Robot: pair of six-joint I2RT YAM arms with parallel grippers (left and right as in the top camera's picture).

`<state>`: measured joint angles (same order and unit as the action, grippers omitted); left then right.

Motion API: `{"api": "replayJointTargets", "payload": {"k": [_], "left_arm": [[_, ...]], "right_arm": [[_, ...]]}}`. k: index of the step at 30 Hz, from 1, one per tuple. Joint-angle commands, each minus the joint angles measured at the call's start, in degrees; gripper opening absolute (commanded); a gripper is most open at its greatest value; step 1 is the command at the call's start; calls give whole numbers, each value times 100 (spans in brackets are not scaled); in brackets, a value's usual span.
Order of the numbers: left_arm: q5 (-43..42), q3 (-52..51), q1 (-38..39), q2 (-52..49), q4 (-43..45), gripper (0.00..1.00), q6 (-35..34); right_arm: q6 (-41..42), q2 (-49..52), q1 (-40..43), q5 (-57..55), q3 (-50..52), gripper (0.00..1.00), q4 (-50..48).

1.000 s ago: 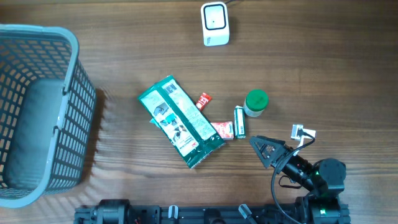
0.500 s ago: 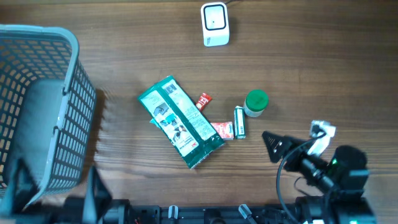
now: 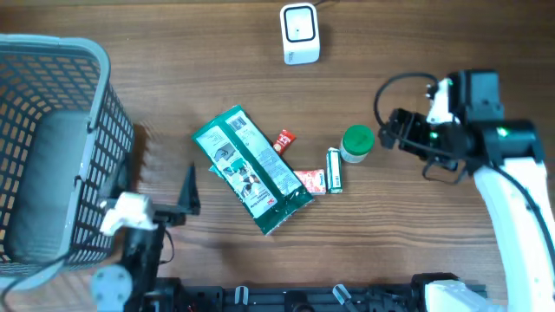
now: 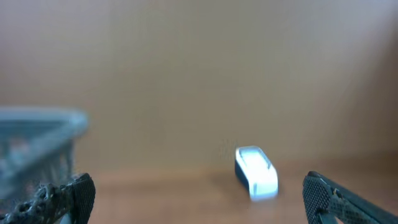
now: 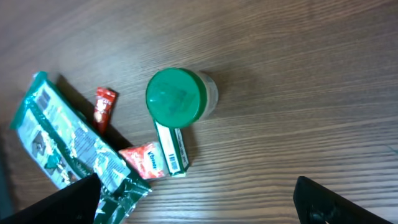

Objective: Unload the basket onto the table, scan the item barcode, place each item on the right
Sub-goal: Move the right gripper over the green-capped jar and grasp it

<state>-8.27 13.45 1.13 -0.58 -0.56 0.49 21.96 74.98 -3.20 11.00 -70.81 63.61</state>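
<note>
looks barely started: seeing nothing lifted and nothing held up to the scanner (image 3: 300, 33). counting five candidate items clustered on the table (image 3: 451, 35), well below the scanner: green bag (image 3: 251, 169), red sachet (image 3: 284, 139), red-and-white packet (image 3: 312, 180), small green-and-white box (image 5: 171, 146), jar (image 3: 356, 143) with a green lid. can't tell which one is meant for scanning. reading the right gripper (image 5: 199, 196) as spread wide and empty, hovering below-right of the scanner, just beside the jar but apart from it. reading the left gripper (image 4: 198, 198) as spread wide and empty too, far below-left of the scanner, near the basket (image 3: 102, 65), with the scanner ahead of it in its own wrist view. spotting what may be a barcode strip on the box in the right wrist view, too small to be sure. left to do, at a guess: pick one item, close on it, carry it up to the scanner, turn the barcode side toward the scanner face. none of that done so far.
</note>
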Motion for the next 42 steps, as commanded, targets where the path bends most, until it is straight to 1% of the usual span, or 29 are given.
{"api": "replayJointTargets", "payload": {"k": [1, 6, 7, 10, 15, 18, 22, 23, 25, 27, 30, 31, 32, 33, 35, 36, 39, 40, 41, 42], "left_arm": [[-166, -579, 13, 15, 0, 100, -81], [-111, -785, 15, 15, -59, 100, -101], [-111, -785, 15, 15, -125, 100, -98], [-114, -785, 15, 15, -448, 100, -98], [-114, -785, 15, 13, -1204, 100, -98], [-116, -785, 15, 15, -1329, 100, -98], [-116, -785, 15, 15, -1373, 100, -98], [-116, -785, 15, 13, -1416, 100, -98], [-114, -785, 15, 13, -1644, 100, -98], [-111, -785, 15, 9, -1753, 100, -96], [-111, -785, 15, 4, -1755, 100, -96], [-111, -785, 15, 4, -1755, 100, -98], [-114, -785, 15, 4, -1755, 100, -98], [-111, -785, 15, 4, -1753, 100, -98], [-111, -785, 15, 4, -1755, 100, -98], [-114, -785, 15, 4, -1755, 100, -98], [-111, -785, 15, 4, -1755, 100, -96], [-114, -785, 15, 4, -1755, 100, -98], [-111, -785, 15, 4, -1755, 100, -98], [-111, -785, 15, 4, -1755, 100, -98]], "right_arm": [[382, 527, -590, -603, -428, 100, 50], [605, 1375, -1375, -1626, -769, 100, 96], [876, 1622, -1425, -1709, -789, 99, 120], [1379, 2214, -1423, -1722, -789, 100, 24], [1609, 2815, -1432, -1598, -789, 100, -299], [1567, 3008, -1432, -1093, -789, 99, -645], [1720, 3167, -1432, -1086, -782, 99, -737], [1714, 3191, -1432, -1091, -782, 96, -702], [1703, 3241, -1432, -1091, -782, 84, -601], [1633, 3244, -1432, -1088, -782, 76, -551], [1139, 3244, -1432, -1093, -782, 68, -533], [844, 3244, -1432, -1093, -782, 66, -533], [313, 3244, -1429, -1093, -785, 65, -503], [-61, 3244, -1429, -1093, -785, 66, -481], [-1296, 3244, -1429, -1095, -785, 73, -376], [-1814, 3244, -1429, -1095, -785, 73, -297], [-2789, 3241, -1429, -1123, -789, 71, -284], [-3220, 3241, -1429, -1305, -789, 94, -317], [-3303, 3241, -1429, -1467, -789, 100, -319], [-3320, 3239, -1429, -1812, -791, 100, -339]]}}
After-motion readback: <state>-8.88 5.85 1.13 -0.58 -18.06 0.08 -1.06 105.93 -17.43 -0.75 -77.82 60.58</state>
